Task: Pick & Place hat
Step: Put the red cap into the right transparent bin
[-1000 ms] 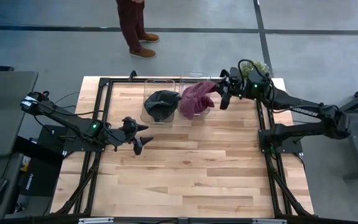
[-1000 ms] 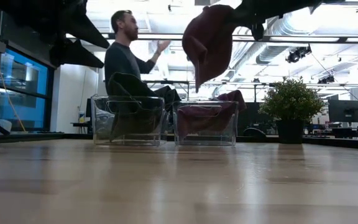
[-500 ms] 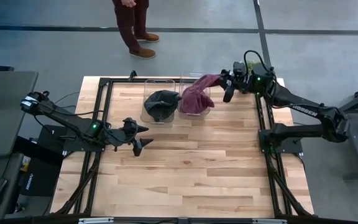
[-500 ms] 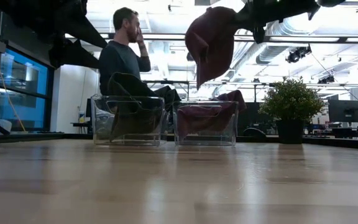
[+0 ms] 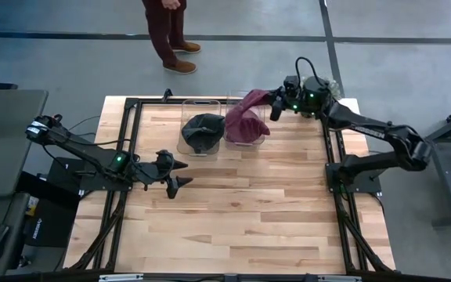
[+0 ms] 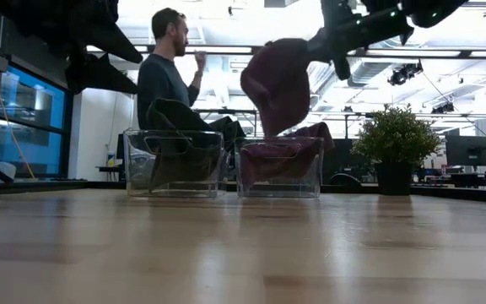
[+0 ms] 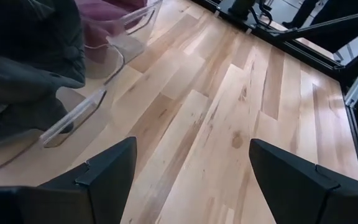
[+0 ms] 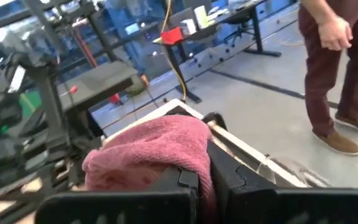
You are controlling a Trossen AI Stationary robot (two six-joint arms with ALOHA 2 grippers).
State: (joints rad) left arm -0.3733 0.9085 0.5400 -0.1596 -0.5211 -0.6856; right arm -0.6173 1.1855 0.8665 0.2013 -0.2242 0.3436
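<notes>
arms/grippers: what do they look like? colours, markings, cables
Both arms are dark, slim and jointed. The right arm carries white lettering on its forearm, with green lights and a looped black cable by the right gripper. The left gripper has pointed dark fingers.

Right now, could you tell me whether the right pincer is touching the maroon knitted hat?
Touching. In the right wrist view the right pincer is closed on the maroon knitted hat, and the low view shows it hanging above the clear plastic bin.
</notes>
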